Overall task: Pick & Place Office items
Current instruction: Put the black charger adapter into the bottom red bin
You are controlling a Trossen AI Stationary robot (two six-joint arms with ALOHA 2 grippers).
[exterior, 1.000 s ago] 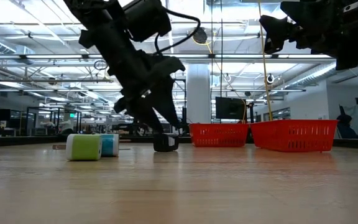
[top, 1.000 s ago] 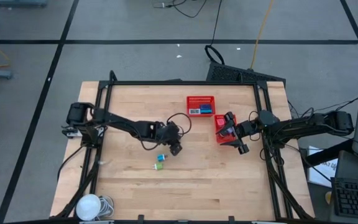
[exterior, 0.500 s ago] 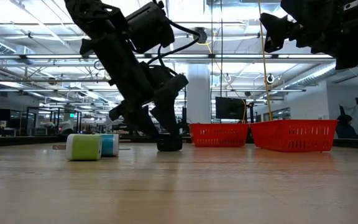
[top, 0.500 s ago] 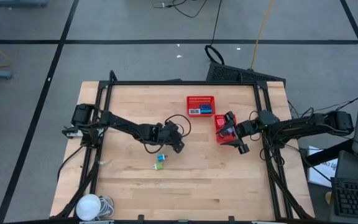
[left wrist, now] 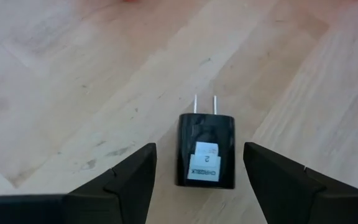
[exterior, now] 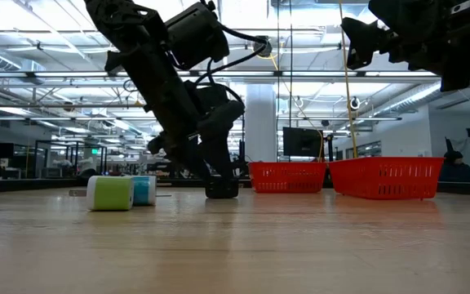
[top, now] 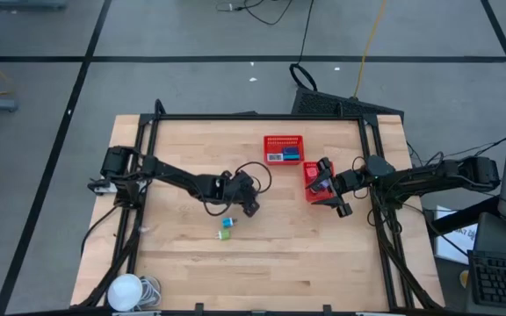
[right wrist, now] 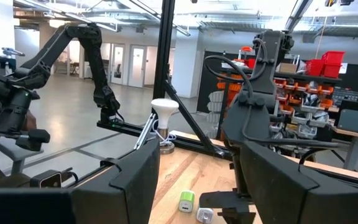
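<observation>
Black plug adapter (left wrist: 207,150) between open left pincer (left wrist: 197,180) fingers, untouched.

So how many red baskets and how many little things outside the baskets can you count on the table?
Red baskets: 2, one and another
Black plug: 1, between the left gripper's open fingers
Green piece: 1
Blue piece: 1
Total: 5

A: Bright ceiling strips flood the low view, leaving the left arm (exterior: 178,90) a dark silhouette.

B: The wooden table (top: 191,254) is evenly lit from above with faint shadows; the near tabletop looks soft.
</observation>
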